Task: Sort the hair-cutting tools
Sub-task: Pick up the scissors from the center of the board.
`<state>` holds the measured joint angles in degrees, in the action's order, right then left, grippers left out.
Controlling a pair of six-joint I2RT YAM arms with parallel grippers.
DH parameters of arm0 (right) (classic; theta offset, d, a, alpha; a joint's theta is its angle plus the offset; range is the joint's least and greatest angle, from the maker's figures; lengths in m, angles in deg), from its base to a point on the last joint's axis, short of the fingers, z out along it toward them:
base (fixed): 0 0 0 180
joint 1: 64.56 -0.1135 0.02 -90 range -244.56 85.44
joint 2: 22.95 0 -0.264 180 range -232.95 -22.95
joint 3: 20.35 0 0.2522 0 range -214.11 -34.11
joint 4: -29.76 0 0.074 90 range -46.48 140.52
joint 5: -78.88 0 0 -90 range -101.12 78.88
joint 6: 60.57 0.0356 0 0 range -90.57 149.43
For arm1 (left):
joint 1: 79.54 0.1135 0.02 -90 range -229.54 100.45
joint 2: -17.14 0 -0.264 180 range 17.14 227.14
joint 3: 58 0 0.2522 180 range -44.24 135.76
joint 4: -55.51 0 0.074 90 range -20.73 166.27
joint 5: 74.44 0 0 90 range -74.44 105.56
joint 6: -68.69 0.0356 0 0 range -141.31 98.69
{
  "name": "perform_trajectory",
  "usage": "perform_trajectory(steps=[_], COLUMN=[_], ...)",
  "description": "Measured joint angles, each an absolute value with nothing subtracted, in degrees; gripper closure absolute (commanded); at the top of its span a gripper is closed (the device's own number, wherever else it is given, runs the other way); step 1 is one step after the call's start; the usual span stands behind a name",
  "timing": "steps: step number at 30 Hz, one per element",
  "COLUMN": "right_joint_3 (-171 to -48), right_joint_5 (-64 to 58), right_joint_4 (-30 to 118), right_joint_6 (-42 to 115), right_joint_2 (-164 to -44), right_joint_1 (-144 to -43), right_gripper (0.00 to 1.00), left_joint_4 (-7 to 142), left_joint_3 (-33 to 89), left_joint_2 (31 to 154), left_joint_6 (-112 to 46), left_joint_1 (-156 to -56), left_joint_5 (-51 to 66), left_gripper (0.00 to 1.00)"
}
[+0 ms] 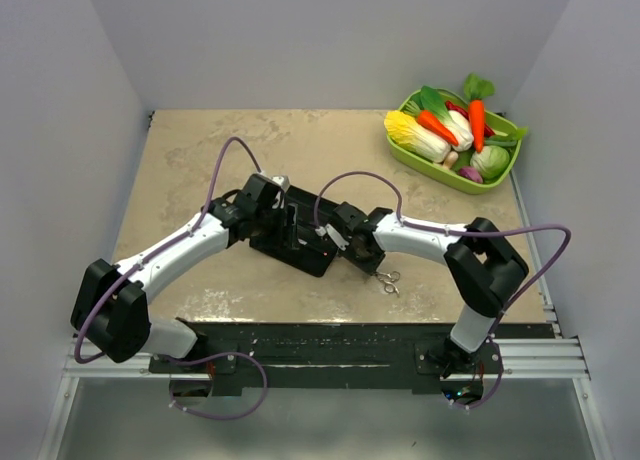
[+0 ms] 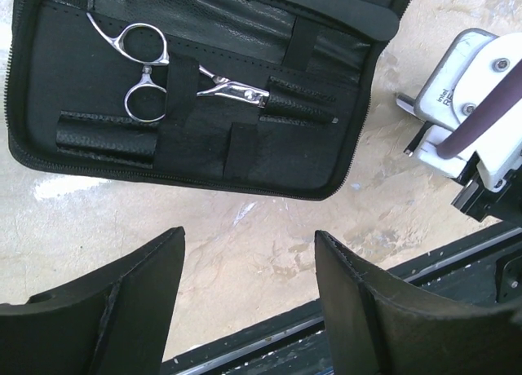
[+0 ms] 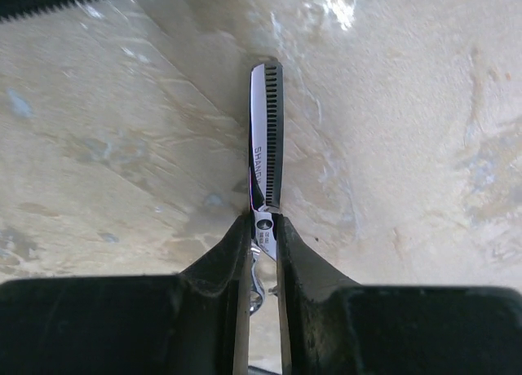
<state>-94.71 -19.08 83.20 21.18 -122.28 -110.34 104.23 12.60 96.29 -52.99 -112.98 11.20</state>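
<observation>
Right wrist view: silver toothed thinning scissors [image 3: 265, 130] are clamped at the pivot by the right gripper [image 3: 263, 222], blades toward 12 o'clock over the beige table [image 3: 122, 171]. Nothing is held by the left gripper [image 2: 249, 236], which is spread wide. Silver ring-handled scissors [image 2: 143, 73] are seen at its 11 o'clock, tucked in the black zip case [image 2: 277, 171].

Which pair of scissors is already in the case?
The pair with ring handles showing, tucked in the black case; the toothed pair is outside it, pinched by the right gripper.

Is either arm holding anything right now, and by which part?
The right tool grips the toothed scissors at the pivot, just below the blades, which point away from it. The left tool is open and holds nothing.
</observation>
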Motion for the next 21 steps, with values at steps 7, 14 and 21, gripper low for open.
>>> perform_trajectory(steps=[7, 14, 21], right_joint_3=[-97.3, -102.8, -106.5], right_joint_5=[-21.0, -19.6, -17.5], right_joint_4=[87.0, 87.7, 89.4], right_joint_6=[22.3, 22.7, 21.8], right_joint_2=[-120.2, -116.0, -120.3], right_joint_1=[-110.4, -113.1, -116.4], right_gripper=[1.00, 1.00, 1.00], left_joint_4=[105.4, 107.1, 107.5], left_joint_3=[14.5, 16.6, 16.8], left_joint_2=[96.5, 98.8, 103.5], left_joint_6=[-53.0, -52.8, -51.7], left_joint_1=[-112.9, -106.8, -101.1], left_joint_5=[13.9, 17.7, 19.8], left_gripper=[0.30, 0.32, 0.39])
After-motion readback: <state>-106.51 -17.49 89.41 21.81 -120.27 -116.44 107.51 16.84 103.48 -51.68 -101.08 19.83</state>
